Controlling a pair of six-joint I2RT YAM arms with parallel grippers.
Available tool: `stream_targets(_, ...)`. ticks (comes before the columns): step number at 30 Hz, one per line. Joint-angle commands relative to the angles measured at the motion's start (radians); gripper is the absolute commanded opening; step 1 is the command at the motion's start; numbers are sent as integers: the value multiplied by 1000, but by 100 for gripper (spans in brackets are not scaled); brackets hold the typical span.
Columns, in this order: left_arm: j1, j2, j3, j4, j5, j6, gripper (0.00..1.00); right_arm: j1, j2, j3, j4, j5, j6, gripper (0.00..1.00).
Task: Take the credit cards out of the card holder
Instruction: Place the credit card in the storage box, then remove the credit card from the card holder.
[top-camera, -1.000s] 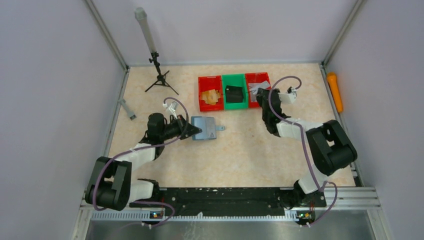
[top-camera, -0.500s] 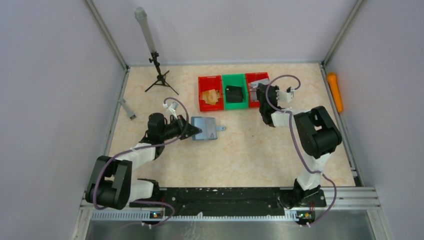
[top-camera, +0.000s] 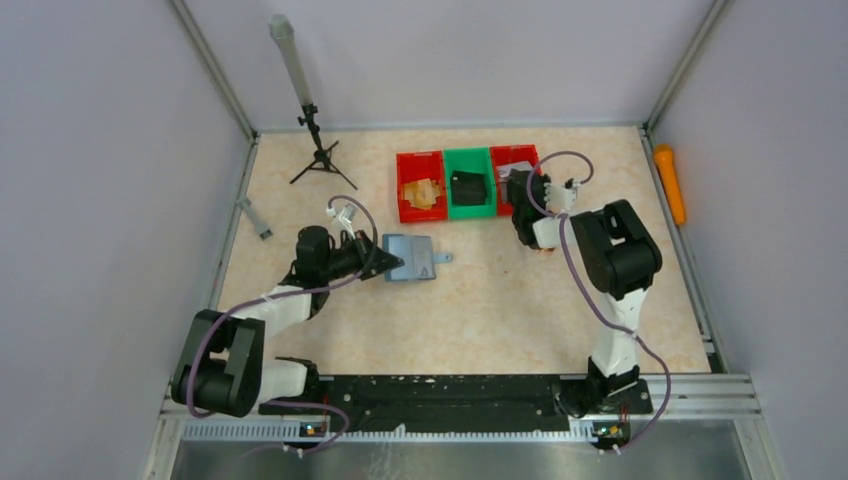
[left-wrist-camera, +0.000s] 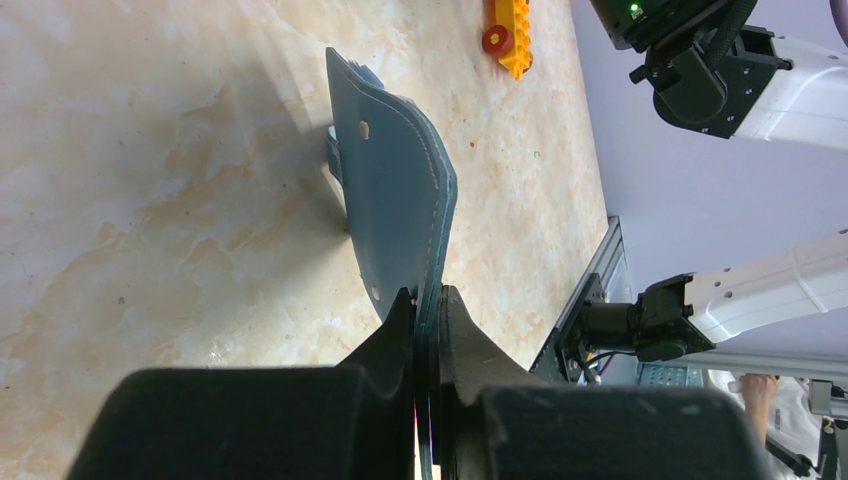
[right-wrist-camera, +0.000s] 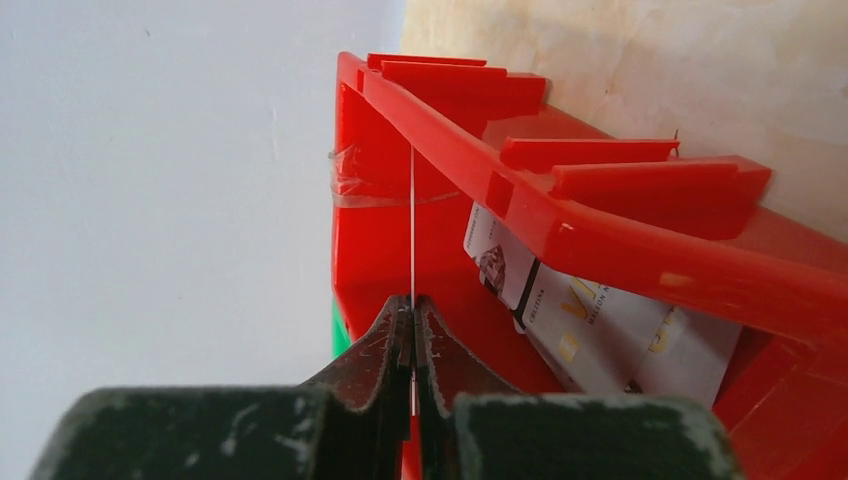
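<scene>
The slate-teal card holder (top-camera: 412, 258) is held up above the table, left of its middle, seen on edge in the left wrist view (left-wrist-camera: 400, 190). My left gripper (top-camera: 386, 265) (left-wrist-camera: 428, 300) is shut on the holder's near edge. My right gripper (top-camera: 520, 188) (right-wrist-camera: 412, 300) hangs over the right red bin (top-camera: 512, 155) (right-wrist-camera: 600, 230), shut on a credit card seen edge-on as a thin white line (right-wrist-camera: 411, 220). Other credit cards (right-wrist-camera: 600, 330) lie flat inside that bin.
A green bin (top-camera: 468, 186) with a black object and a left red bin (top-camera: 421, 190) with tan pieces stand beside the right red bin. A tripod (top-camera: 318, 150) stands at back left, an orange tube (top-camera: 670, 183) by the right wall, a yellow toy piece (left-wrist-camera: 508, 35) on the table.
The right arm has folded in, bringing its elbow left and its gripper closer over the right red bin. The left arm and the card holder have not moved.
</scene>
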Motion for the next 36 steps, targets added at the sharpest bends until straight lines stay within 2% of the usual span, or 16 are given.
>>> stream_targets(1, 1, 2, 7, 33, 3, 15, 0, -8, 23, 52, 13, 17, 26, 6)
stream_targets(4, 1, -1, 8, 32, 2, 13, 0, -8, 12, 52, -9, 30, 20, 18)
stream_targets(7, 1, -2, 7, 32, 4, 12, 0, -7, -19, 45, -64, 42, 22, 24)
stream_targets(10, 1, -3, 7, 32, 4, 9, 0, -6, -53, 41, -131, 44, 33, 37)
stream_targets(17, 1, -4, 7, 30, 9, 4, 0, -5, -184, -5, -225, 5, -34, 42)
stream_targets(22, 1, -19, 7, 16, 7, 4, 0, 8, -271, 22, -407, -46, -224, 42)
stream_targets(26, 1, -42, 0, 7, 4, -1, 0, 11, -358, -77, -354, -144, -368, 41)
stream_targets(29, 1, -44, -7, 13, 6, -6, 0, 12, -426, -154, -210, -290, -644, 33)
stream_targets(31, 1, -41, -10, 30, 17, -15, 0, 13, -470, -180, -199, -362, -786, 33)
stream_targets(33, 1, -39, -13, 45, 24, -22, 0, 12, -501, -200, -209, -439, -933, 40)
stream_targets(36, 1, -42, -14, 62, 34, -20, 0, 13, -557, -232, -230, -564, -1046, 60)
